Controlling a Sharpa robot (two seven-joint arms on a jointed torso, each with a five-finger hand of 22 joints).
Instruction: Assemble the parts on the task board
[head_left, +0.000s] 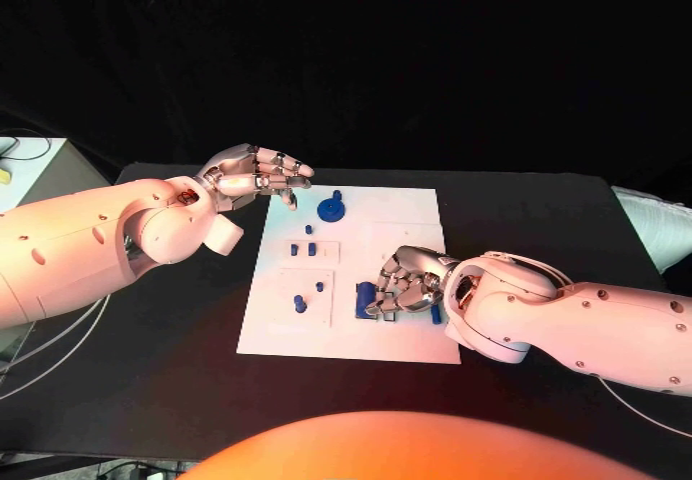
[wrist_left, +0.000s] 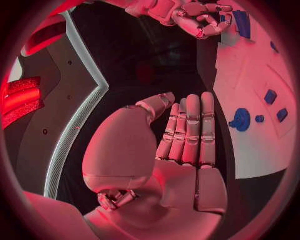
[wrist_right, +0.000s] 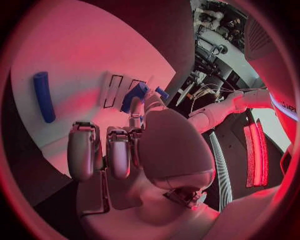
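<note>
White board (head_left: 389, 215) mid-frame, blue parts partly placed, assembly looking unfinished.
Curling right hand (head_left: 400, 287) fingers around a blue block (head_left: 366, 299); hovering left hand (head_left: 257, 172) upper left, fingers straight, together, empty.

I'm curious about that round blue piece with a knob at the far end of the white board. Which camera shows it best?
The left wrist view: the round blue piece lies unobstructed beside the left robot hand, its knob sticking out sideways. The head view shows it small, just beyond that hand's fingertips. In the right wrist view I cannot pick it out.
</note>
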